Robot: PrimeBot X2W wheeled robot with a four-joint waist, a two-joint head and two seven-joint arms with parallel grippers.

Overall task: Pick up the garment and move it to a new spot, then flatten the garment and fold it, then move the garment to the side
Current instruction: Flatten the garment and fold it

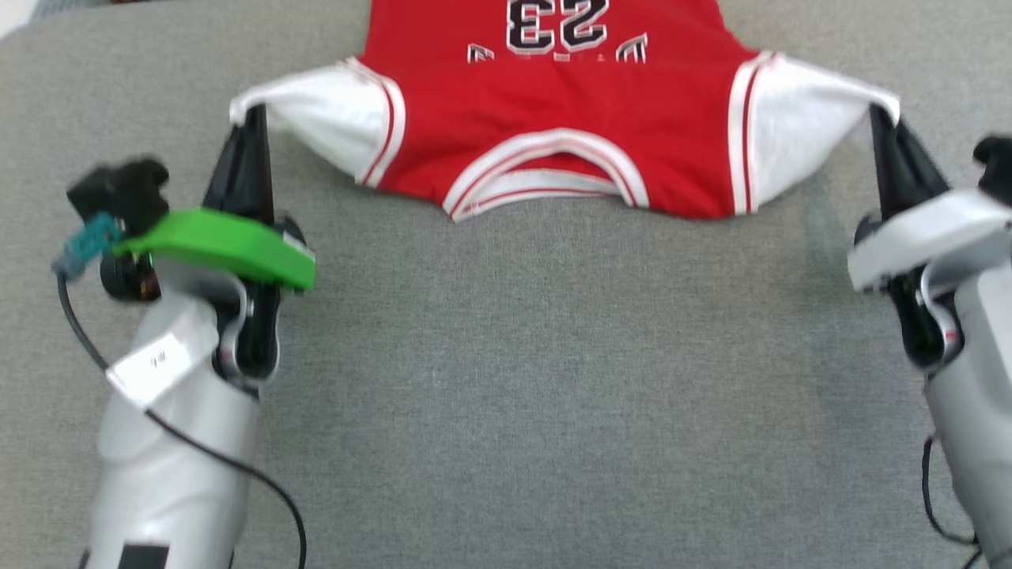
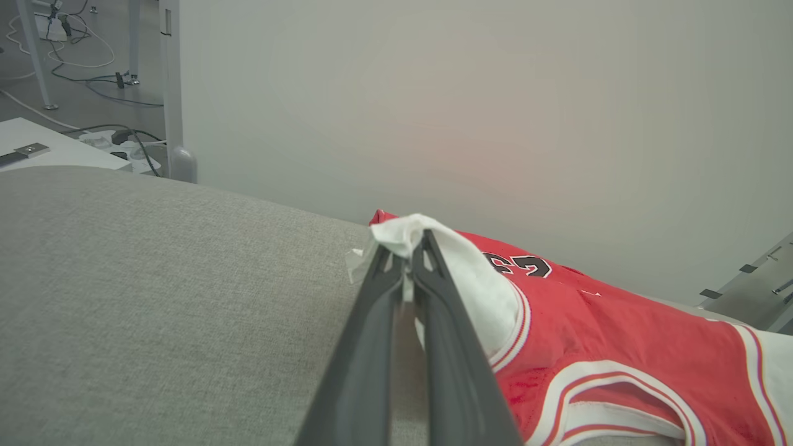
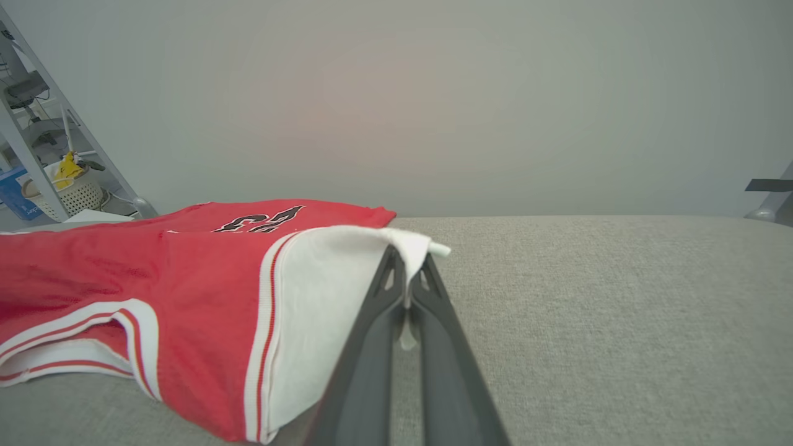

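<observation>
Nearest: left fingers and right fingers, each clamped on a white sleeve tip. Shirt ahead by the bench's far edge, stretched side to side between them, collar nearest.

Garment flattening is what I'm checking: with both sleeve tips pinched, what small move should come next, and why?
Probably draw both grippers a little toward the robot, keeping the spread. The left gripper and right gripper are each shut on a white sleeve tip, the garment lies at the far end of the grey surface, and bare surface lies nearer.
</observation>
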